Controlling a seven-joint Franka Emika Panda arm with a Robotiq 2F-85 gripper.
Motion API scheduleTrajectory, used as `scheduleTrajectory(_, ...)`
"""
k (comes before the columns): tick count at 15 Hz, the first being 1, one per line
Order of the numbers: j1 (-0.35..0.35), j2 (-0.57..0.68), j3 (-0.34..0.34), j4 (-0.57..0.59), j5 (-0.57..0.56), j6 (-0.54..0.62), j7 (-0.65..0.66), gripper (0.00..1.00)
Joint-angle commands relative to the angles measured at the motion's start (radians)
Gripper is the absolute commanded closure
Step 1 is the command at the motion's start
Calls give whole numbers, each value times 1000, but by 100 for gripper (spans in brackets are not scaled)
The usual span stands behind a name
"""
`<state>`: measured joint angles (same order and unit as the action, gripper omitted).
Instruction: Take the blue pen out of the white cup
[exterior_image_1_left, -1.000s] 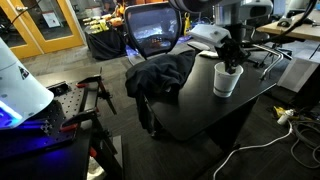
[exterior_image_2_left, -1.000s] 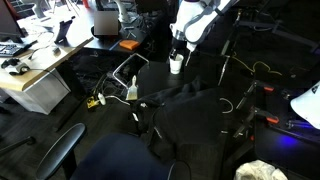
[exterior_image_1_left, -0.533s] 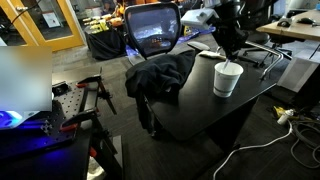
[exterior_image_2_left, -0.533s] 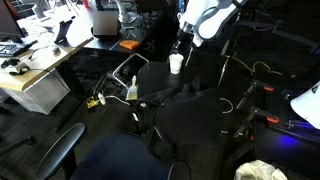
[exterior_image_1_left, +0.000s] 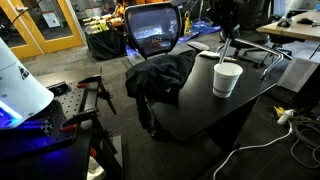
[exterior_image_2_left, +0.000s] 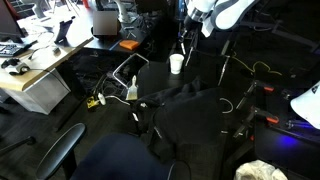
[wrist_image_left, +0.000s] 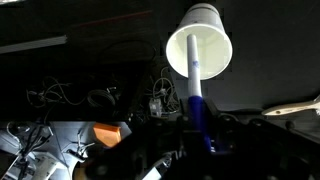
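The white cup (exterior_image_1_left: 227, 80) stands upright on the black table (exterior_image_1_left: 200, 115); it also shows in an exterior view (exterior_image_2_left: 176, 63) and from above in the wrist view (wrist_image_left: 200, 40). My gripper (exterior_image_1_left: 228, 33) hangs straight above the cup and is shut on the blue pen (exterior_image_1_left: 226, 52). The pen hangs down from the jaws, its lower end at about the cup's rim. In the wrist view the pen (wrist_image_left: 198, 100) runs from my gripper (wrist_image_left: 202, 138) toward the cup's mouth, blue near the jaws and pale at the far end. In an exterior view the gripper (exterior_image_2_left: 185, 28) is above the cup.
A black jacket (exterior_image_1_left: 160, 75) lies on the table beside the cup. An office chair (exterior_image_1_left: 152, 30) stands behind the table. Cables (exterior_image_1_left: 265, 60) lie past the cup. A white rounded device (exterior_image_1_left: 20, 80) and clamps (exterior_image_1_left: 90, 95) are nearby. A cluttered desk (exterior_image_2_left: 40, 65) stands aside.
My gripper has risen from the cup's mouth to well above it, lifting the blue pen up with it. The cup has stayed in place.
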<state>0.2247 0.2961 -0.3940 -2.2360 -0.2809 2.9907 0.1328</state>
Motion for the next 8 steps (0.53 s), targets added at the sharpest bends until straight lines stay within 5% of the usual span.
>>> scheduleTrajectory(1,92,-87,-101,-71,-103,22,94,96)
scheduleTrajectory(8,115,-179,-117,-107,-101,-133,166,96)
